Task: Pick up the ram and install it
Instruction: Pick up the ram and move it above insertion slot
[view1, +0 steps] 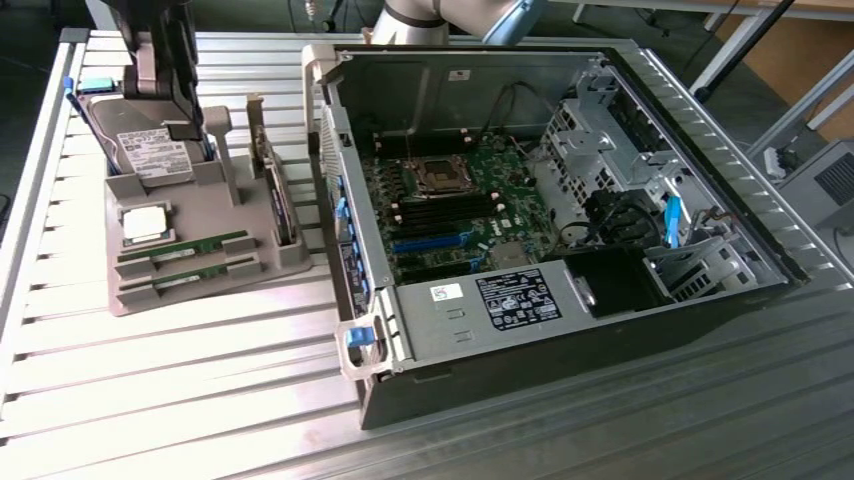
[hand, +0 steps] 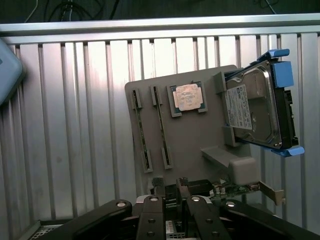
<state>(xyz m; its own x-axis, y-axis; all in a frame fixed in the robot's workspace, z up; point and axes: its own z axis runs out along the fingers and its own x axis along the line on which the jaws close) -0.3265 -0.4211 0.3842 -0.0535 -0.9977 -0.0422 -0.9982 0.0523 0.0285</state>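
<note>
Two ram sticks (hand: 141, 132) lie side by side in the grey tray (hand: 200, 135), away from the open, empty pincer (hand: 170, 189) (it hangs near the hard drive (hand: 252, 107)).

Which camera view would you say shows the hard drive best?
The wrist view: the hard drive shows whole, with its label and blue rails plain. The exterior view shows it on the grey tray, partly covered by a dark upright part.
</note>
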